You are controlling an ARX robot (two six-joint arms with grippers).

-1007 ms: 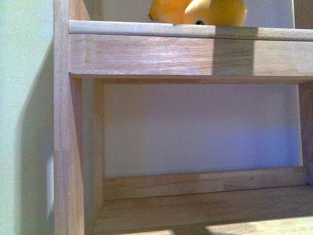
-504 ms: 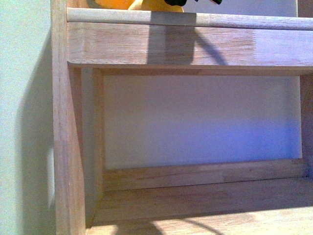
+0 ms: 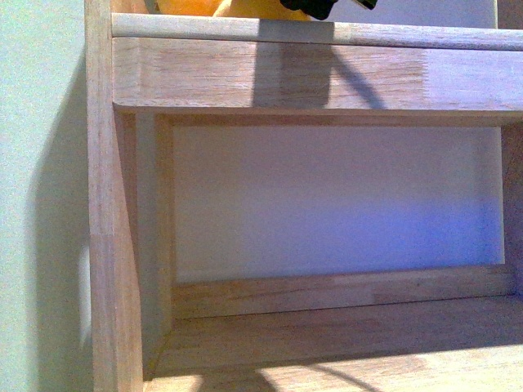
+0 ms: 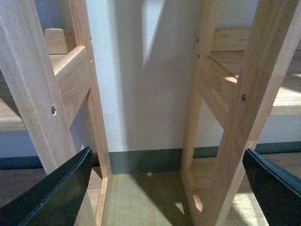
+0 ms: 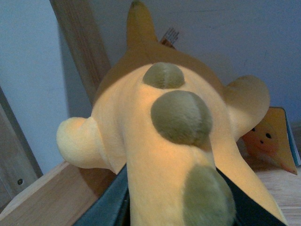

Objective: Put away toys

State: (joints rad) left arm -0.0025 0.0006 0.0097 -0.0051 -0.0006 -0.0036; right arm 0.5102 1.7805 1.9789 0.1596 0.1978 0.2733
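Note:
The orange-yellow plush animal (image 5: 164, 146) fills the right wrist view, soft and rounded with olive-green spots. My right gripper (image 5: 171, 207) is shut on it, dark fingers on both sides of its body. It rests on the wooden shelf board (image 5: 51, 197). In the front view only a strip of the plush (image 3: 208, 7) shows above the upper shelf rail (image 3: 327, 34), with my right gripper (image 3: 327, 6) dark beside it. My left gripper (image 4: 164, 188) is open and empty, low among the shelf unit's wooden legs (image 4: 249, 108).
The wooden shelf unit (image 3: 110, 204) stands against a pale wall; its lower compartment (image 3: 335, 204) has a white back panel. A small orange picture book (image 5: 270, 136) lies on the upper shelf by the plush. A dark skirting board (image 4: 141, 160) runs behind the legs.
The plush has moved left along the upper shelf, and the dark right gripper has come into the front view. The camera view barely changed over the second.

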